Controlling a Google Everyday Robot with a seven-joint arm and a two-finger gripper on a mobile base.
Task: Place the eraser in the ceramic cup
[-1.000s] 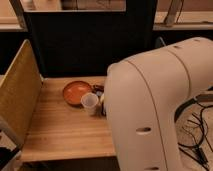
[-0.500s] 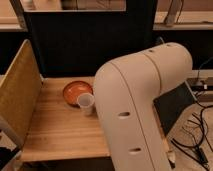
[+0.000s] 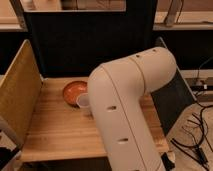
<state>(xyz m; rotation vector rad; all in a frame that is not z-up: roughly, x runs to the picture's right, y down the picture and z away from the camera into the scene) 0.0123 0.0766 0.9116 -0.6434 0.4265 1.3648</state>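
The off-white ceramic cup point(image 3: 83, 101) stands on the wooden table point(image 3: 55, 130), just in front of the orange dish point(image 3: 74, 91). My big white arm point(image 3: 127, 105) fills the middle and right of the view and covers the cup's right side. The gripper is out of view, hidden behind the arm. The eraser is hidden or out of view.
A tan side panel point(image 3: 17, 95) walls the table's left edge. A dark panel point(image 3: 85, 45) stands behind the table and another dark panel point(image 3: 172, 97) at the right. Cables point(image 3: 195, 135) lie on the floor at the right.
My arm has swung further left across the view and now covers part of the cup and less of the table's right half.
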